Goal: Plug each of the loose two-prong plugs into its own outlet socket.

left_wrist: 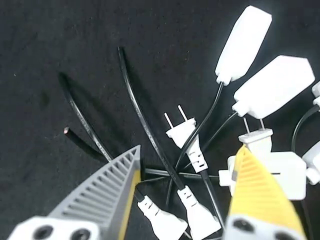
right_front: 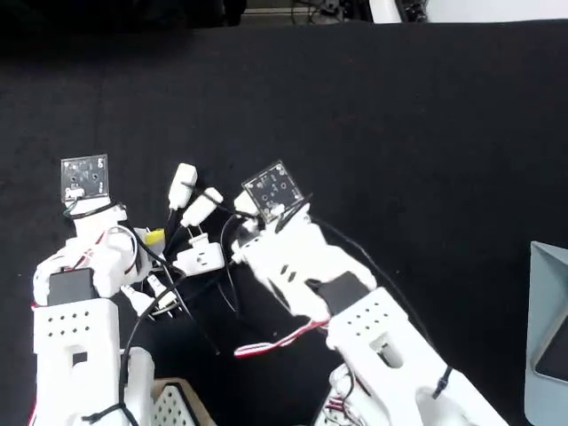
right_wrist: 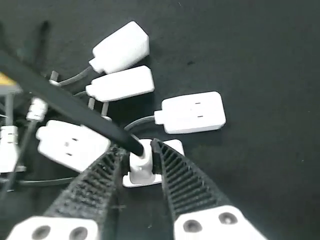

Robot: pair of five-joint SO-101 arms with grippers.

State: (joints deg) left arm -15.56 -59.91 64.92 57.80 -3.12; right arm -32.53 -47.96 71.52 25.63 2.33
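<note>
The right gripper (right_wrist: 137, 148) is clenched on a white plug (right_wrist: 141, 162) with a black cord, held upright against a white socket block (right_wrist: 174, 147); how deep it sits cannot be told. The right arm (right_front: 355, 319) slants forward over the black table (right_front: 399, 133), wrist tipped down. The left gripper (left_wrist: 190, 147) hangs released, fingers spread wide above three loose plugs (left_wrist: 181, 132) with crossing cords, near two more outlet sockets (left_wrist: 274, 86). The left arm (right_front: 80, 284) is folded close

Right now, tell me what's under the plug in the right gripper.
A white outlet socket lies under the plug held by the right gripper; its slots and the prongs are covered.
</note>
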